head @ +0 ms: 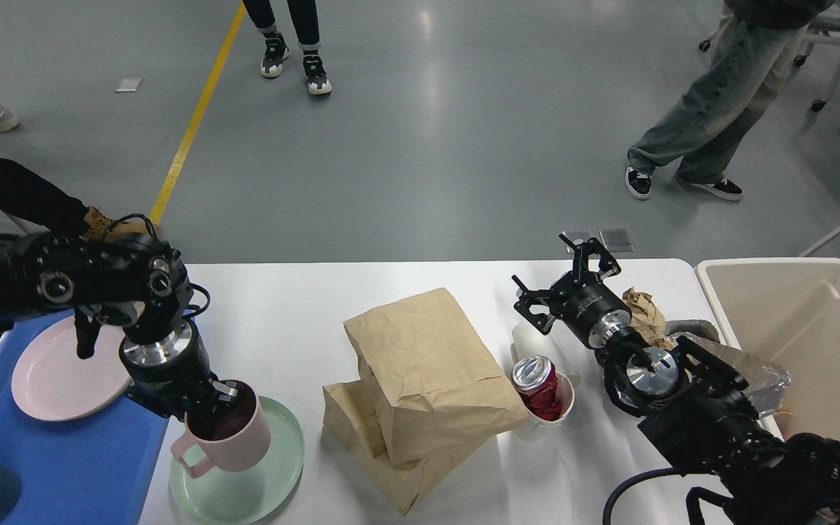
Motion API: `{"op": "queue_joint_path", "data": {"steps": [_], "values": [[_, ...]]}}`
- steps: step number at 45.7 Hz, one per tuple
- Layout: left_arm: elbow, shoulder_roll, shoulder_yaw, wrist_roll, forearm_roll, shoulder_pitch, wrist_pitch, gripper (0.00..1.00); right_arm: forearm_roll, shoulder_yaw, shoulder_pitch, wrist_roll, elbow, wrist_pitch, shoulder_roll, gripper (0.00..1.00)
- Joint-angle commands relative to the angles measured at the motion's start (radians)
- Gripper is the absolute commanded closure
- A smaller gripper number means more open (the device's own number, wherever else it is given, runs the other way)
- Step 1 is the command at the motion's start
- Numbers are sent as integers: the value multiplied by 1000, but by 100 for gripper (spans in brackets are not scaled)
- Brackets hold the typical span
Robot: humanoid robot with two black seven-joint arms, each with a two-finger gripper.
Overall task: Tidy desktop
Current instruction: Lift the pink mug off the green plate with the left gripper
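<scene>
- The white bench fills the lower view, with a beige bin at its right end and a blue tray at its left.
- Two brown paper bags lie stacked mid-bench.
- My left hand grips the rim of a pink mug, above a green plate.
- My right hand hangs spread wide, holding nothing, beyond a red can standing in a white cup.
</scene>
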Motion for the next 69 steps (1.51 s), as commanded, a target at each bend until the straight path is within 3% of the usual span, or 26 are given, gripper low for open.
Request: {"op": "queue_joint_path", "data": {"steps": [1,7,20,27,34,45,52,65,69], "values": [[-12,44,70,-26,-79,-131,-117,100,0,0,0,0,0,0,0,0],[-40,53,220,-105,-151,-344,-142,100,0,0,0,0,0,0,-1,0],[-101,45,589,-404,-177,-844,-142,100,0,0,0,0,0,0,0,0],[-159,27,760,-481,-176,-1070,-142,100,0,1,0,0,0,0,-1,0],[-198,31,836,-478,-174,-1161,-142,100,0,1,0,0,0,0,-1,0],[-203,47,943,-480,-168,-1167,-142,100,0,0,0,0,0,0,0,0],[-273,117,1014,-466,-144,-1144,-142,100,0,1,0,0,0,0,0,0],[-301,298,1023,-455,-18,-906,-142,100,0,0,0,0,0,0,-1,0],[-281,329,1008,-455,2,-776,-57,100,0,1,0,0,0,0,-1,0]]}}
